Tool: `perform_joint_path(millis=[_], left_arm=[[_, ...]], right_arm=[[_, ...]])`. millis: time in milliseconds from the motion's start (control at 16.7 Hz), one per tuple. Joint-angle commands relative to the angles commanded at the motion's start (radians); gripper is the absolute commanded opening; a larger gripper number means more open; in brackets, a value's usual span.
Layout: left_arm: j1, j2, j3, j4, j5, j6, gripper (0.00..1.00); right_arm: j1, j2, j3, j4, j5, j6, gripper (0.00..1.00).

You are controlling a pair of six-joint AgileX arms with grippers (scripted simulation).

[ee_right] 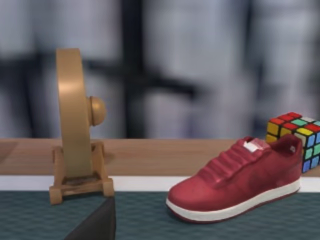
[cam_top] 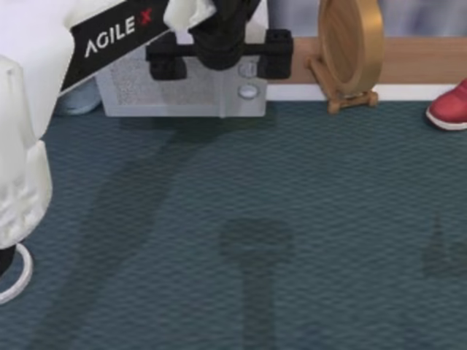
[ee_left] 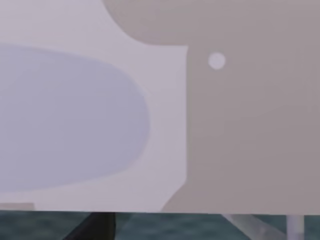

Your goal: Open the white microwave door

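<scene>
The white microwave [cam_top: 182,91] stands at the back left of the table. Its door [cam_top: 157,86] faces the front, grey mesh showing, and lies flat against the body. The slim handle [cam_top: 222,102] runs beside the two silver knobs [cam_top: 248,90]. My left gripper [cam_top: 221,62] hangs over the microwave's front top edge, open wide, one finger [cam_top: 167,67] above the door and the other beside the knob panel. The left wrist view is filled by a pale surface close up. My right gripper [ee_right: 160,235] is out of the top view, open, one dark finger [ee_right: 97,225] showing.
A wooden stand with a round disc [cam_top: 349,51] sits right of the microwave. A red shoe [cam_top: 449,106] lies at the back right, a colour cube [ee_right: 295,140] behind it. A pale blue object [cam_top: 76,98] sits left of the microwave. The teal mat [cam_top: 292,219] covers the table.
</scene>
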Motion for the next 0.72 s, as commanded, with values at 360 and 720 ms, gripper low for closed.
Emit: perform_joint_path(millis=[360,720], left_arm=[[0.000,0.000,0.000,0.000,0.000,0.000,0.47],[0.000,0.000,0.000,0.000,0.000,0.000,0.02]], right_arm=[[0.000,0.000,0.000,0.000,0.000,0.000,1.00],[0.000,0.000,0.000,0.000,0.000,0.000,1.00]])
